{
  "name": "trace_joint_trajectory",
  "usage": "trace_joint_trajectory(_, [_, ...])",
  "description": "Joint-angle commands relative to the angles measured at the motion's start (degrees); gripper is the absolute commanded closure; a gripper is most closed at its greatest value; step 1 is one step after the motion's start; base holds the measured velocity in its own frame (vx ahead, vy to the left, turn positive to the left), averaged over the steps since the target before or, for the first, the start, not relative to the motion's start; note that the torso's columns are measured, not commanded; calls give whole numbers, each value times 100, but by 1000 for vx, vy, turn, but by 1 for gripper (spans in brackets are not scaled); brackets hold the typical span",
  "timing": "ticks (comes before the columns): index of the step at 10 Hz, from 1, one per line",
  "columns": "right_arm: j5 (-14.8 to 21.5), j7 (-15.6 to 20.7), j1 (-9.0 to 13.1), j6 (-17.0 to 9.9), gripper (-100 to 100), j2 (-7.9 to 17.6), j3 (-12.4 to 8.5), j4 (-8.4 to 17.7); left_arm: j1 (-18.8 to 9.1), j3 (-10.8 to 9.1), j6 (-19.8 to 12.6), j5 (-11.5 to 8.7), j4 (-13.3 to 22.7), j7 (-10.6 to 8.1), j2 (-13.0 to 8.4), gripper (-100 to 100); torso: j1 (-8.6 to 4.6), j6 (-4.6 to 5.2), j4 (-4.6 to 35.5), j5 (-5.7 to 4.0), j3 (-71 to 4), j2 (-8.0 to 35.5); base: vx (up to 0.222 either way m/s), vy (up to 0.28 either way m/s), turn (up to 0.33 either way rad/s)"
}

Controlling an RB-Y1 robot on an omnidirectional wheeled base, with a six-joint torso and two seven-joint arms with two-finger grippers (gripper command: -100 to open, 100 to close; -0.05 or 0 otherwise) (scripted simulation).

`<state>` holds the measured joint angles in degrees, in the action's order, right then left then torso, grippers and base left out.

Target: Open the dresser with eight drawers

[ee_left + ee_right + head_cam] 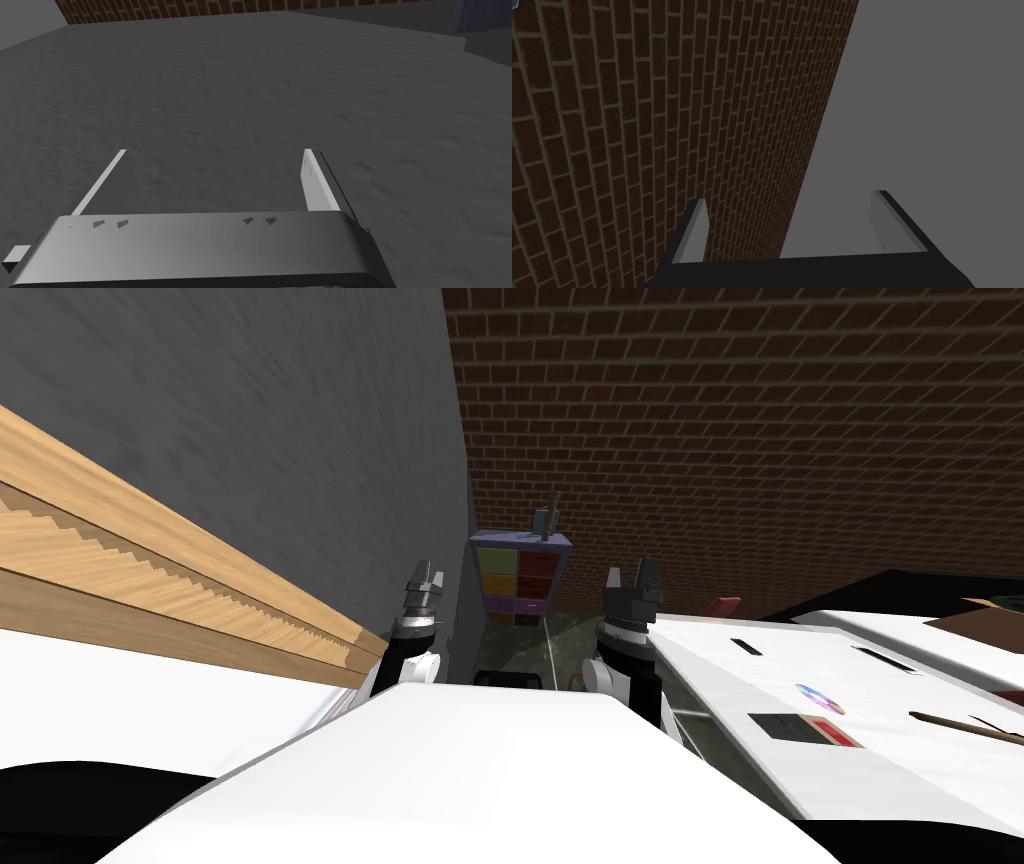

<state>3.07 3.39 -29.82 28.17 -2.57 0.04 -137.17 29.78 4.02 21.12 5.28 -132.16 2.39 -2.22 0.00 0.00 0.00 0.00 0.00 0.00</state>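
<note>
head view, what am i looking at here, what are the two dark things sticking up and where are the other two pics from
A two-armed robot is looking down from a camera on its head. The dark things are its hands, the left gripper and the right gripper, both raised and holding nothing. The other two pictures come from a camera on each hand, looking along its two fingers, which stand open. Ahead stands a dresser with coloured drawer fronts, not yet reached. On the right, a white table bears a shiny disc.
</note>
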Motion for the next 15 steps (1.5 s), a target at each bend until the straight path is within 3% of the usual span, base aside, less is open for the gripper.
trace_joint_trajectory(1, [0,0,0,0,0,0,0,0,0,0,0,0,0,0,0,0,0,0,235,0,-467,232,0,0,0])
trace_joint_trajectory(9, [0,0,0,1,0,0,0,-2,0,0,1,0,-2,0,0,0,0,0,3537,0,-7073,3539,0,0,0])
trace_joint_trajectory(10, [0,0,0,1,0,0,0,-2,-42,-9,42,7,135,10,-231,-100,0,0,3960,0,-7919,3962,41,-9,-6])
trace_joint_trajectory(12, [0,0,-1,0,0,0,0,1,-136,-29,134,21,441,32,-435,-100,0,0,4201,0,-8434,4195,80,-8,-11])
trace_joint_trajectory(15, [0,0,-2,0,0,0,0,1,-262,-55,258,40,851,63,-523,-100,-4,0,4227,-1,-8459,4224,105,-18,-10])
